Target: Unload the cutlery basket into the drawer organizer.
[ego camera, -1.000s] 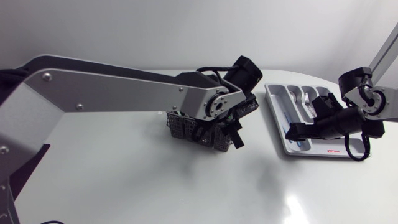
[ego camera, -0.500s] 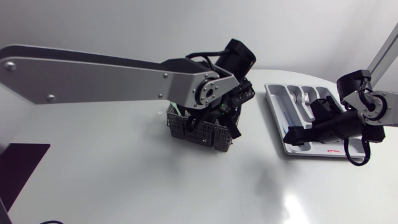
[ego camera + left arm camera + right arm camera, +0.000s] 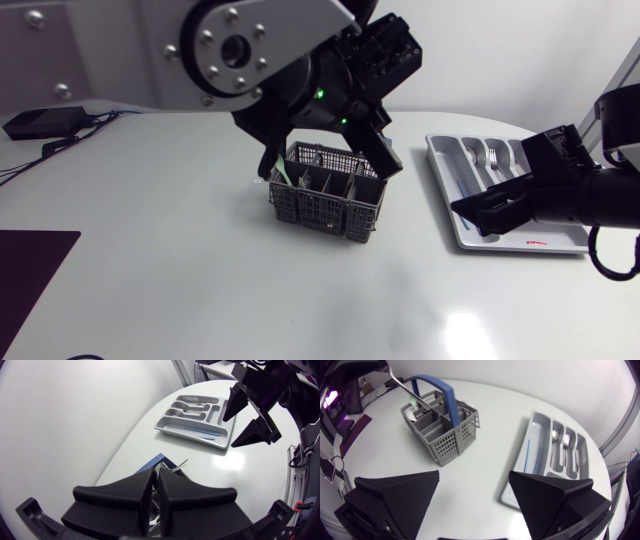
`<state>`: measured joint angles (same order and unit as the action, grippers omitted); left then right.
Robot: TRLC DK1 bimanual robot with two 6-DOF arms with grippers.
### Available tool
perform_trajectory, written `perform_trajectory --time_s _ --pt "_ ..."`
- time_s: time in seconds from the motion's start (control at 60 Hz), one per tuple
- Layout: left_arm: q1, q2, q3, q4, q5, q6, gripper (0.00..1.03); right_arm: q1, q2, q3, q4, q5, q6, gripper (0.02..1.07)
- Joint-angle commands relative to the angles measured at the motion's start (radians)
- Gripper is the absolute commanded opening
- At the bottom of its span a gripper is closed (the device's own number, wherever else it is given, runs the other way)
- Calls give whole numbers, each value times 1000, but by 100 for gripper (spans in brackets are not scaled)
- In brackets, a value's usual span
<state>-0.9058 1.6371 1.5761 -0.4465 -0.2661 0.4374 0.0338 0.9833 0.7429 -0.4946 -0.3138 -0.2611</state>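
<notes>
Cutlery on the rise: your left jaws (image 3: 155, 474) have climbed off the basket (image 3: 320, 212), closed on a thin silver utensil (image 3: 180, 465) jutting ahead of them; your right jaws (image 3: 474, 476) gape beside the organizer (image 3: 545, 240), which awaits delivery.

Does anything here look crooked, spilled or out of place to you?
One thing: a silver utensil hangs slantwise clear of the grey basket, gripped by the left end effector above it. The forks in the tray lie straight, and nothing looks spilled or broken.
</notes>
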Motion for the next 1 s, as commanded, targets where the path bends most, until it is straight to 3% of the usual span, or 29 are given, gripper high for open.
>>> perform_trajectory --time_s 0.0,0.283,0.467,0.683,0.983 --pt "-12 -26 -25 -50 18 -69 4 51 -94 -51 -9 -8 -32 102" --pt "-5 -5 -31 -169 173 -239 4 244 -284 -123 5 4 -78 102" --pt "5 26 -42 -202 258 -327 4 403 -325 -178 65 140 -81 101" --pt "13 52 -47 -222 324 -385 4 660 -311 -237 168 390 -78 82" --pt "10 58 -54 -225 384 -414 4 676 -216 -228 260 412 -112 51"
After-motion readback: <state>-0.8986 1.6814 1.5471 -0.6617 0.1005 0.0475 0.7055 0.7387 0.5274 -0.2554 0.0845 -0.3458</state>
